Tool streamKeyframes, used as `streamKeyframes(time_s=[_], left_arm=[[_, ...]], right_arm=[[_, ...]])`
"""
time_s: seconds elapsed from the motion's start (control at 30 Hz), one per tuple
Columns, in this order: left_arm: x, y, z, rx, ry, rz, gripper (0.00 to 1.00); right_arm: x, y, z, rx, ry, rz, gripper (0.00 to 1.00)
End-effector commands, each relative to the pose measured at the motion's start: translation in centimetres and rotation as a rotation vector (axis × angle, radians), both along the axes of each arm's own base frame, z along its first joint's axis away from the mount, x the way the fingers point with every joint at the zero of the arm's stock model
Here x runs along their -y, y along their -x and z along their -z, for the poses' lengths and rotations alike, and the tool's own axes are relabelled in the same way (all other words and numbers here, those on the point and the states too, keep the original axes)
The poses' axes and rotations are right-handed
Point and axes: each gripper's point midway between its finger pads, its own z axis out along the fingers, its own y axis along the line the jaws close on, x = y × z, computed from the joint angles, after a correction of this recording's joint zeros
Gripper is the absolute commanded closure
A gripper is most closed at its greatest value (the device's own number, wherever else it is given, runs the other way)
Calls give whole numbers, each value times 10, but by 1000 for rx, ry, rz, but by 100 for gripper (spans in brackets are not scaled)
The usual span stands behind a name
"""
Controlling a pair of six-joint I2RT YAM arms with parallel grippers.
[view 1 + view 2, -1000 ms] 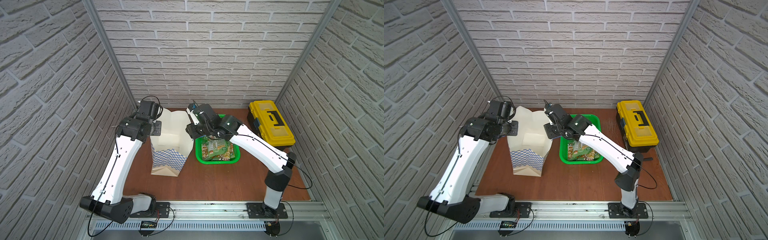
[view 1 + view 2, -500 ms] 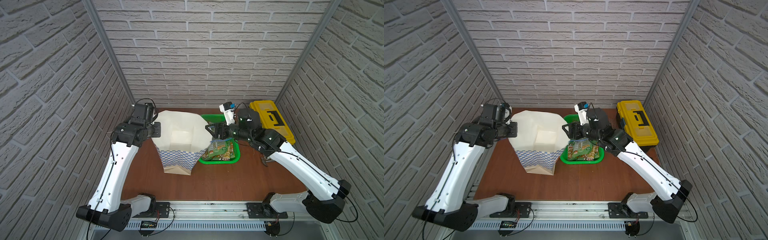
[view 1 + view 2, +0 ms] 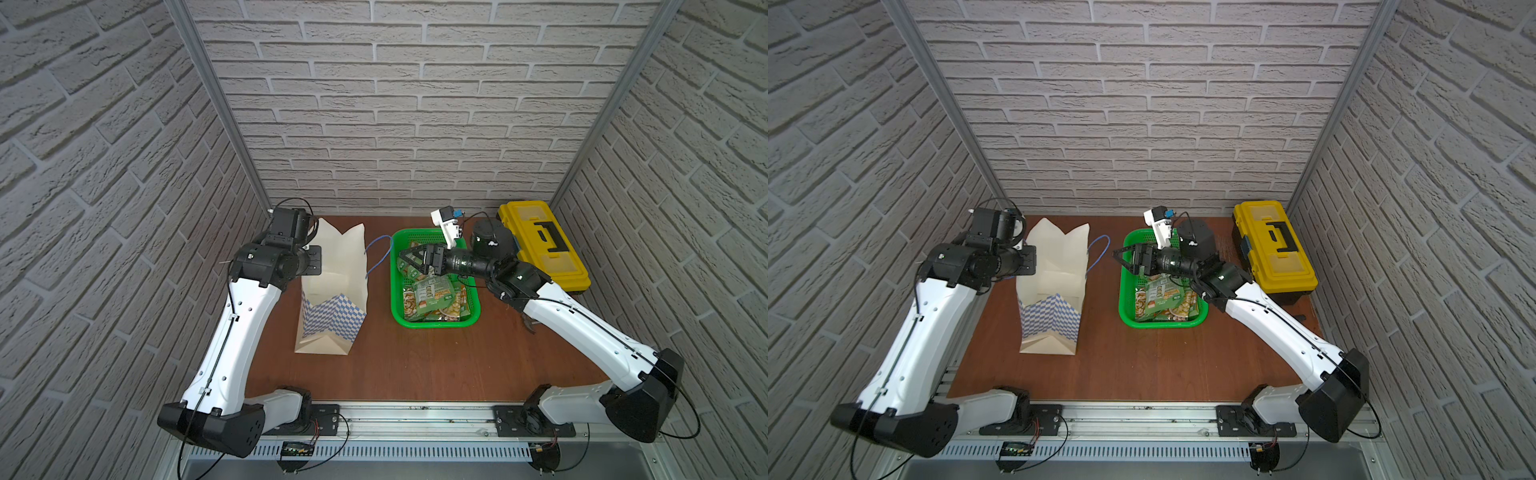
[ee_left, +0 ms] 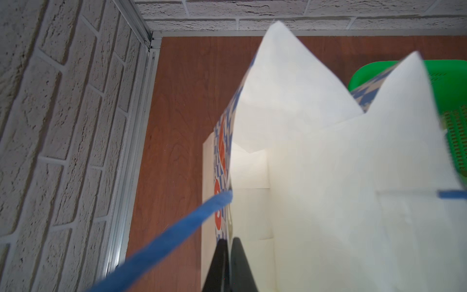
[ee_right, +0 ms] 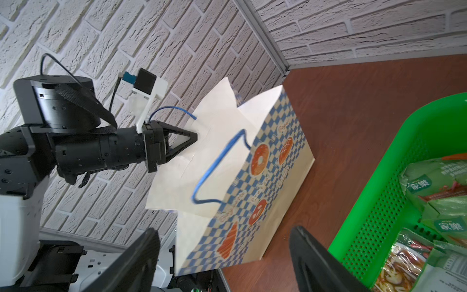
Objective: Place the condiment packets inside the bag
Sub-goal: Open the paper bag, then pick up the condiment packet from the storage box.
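Green foil condiment packets [image 3: 432, 297] lay heaped in the green perforated basket [image 3: 436, 323]. The basket stood on the brown wooden table [image 3: 415, 365] just beside the bag [image 3: 332, 282], on your right arm's side of it. In the right wrist view the packets [image 5: 442, 197] overlapped one another against the basket's wall, their printed food photos facing up.

The bag stood upright with its mouth open, blue-and-white check outside and plain white inside. One blue cord handle [image 3: 380, 253] arched from the rim toward the basket.

Your left gripper [image 3: 313, 259] met the bag at the rim of the wall nearest the left arm. The left wrist view showed its two black fingers [image 4: 240, 268] pressed together on that paper edge, one on each face of the wall.

Your right gripper [image 3: 409, 259] hung over the basket's far corner nearest the bag, pointing toward the bag. Its fingers [image 5: 136, 260] were spread wide apart and empty in the right wrist view, with the bag's patterned side visible beyond them.

A yellow toolbox [image 3: 544, 245], lid down and black handle on top, sat at the table's far right corner, apart from the basket.
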Motion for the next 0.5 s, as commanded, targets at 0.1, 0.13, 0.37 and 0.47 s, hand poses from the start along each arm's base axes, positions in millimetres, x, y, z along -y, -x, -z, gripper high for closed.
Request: streamKeyframes(time_s=[0.1,0.13,0.37,0.47], left_arm=[[-13,6,-10,32,-54,-24,100],[-12,6,-10,35,-43,-21,100],[-5,0,3,31,28,1,100],[-4,0,6,28,34,4,100]], right_arm=[[40,-16,41,-11,206,172,17],[48,-17,50,-21,241,197,18],[90,-27,111,-149,388,301,27],[112,-27,141,-204,485,361,27]])
